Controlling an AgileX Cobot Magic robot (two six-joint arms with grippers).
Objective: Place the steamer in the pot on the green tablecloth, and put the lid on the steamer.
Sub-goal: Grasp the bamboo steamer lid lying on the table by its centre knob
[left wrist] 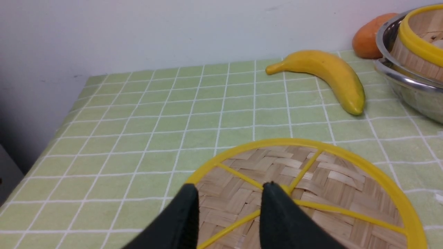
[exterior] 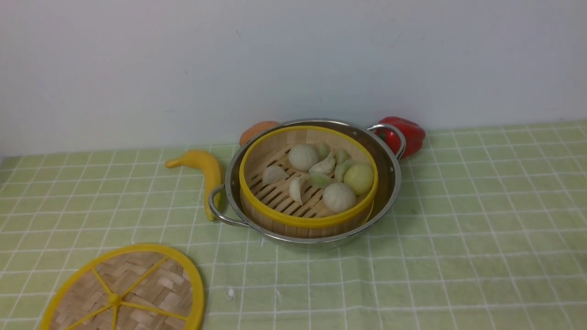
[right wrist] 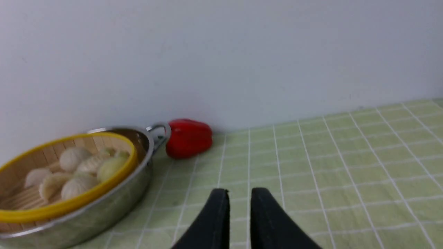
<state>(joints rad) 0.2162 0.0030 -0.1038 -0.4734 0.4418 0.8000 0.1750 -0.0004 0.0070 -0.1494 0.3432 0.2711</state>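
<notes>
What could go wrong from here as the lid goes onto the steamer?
1. The lid lies flat on the cloth, offering the left gripper only thin spokes for its jaws, so the grip may slip.
2. The banana lies beside the pot on the lid's side; a low carry could knock it.
3. The steamer sits off-centre in the pot, so a lid aimed at the pot's middle might land crooked.
</notes>
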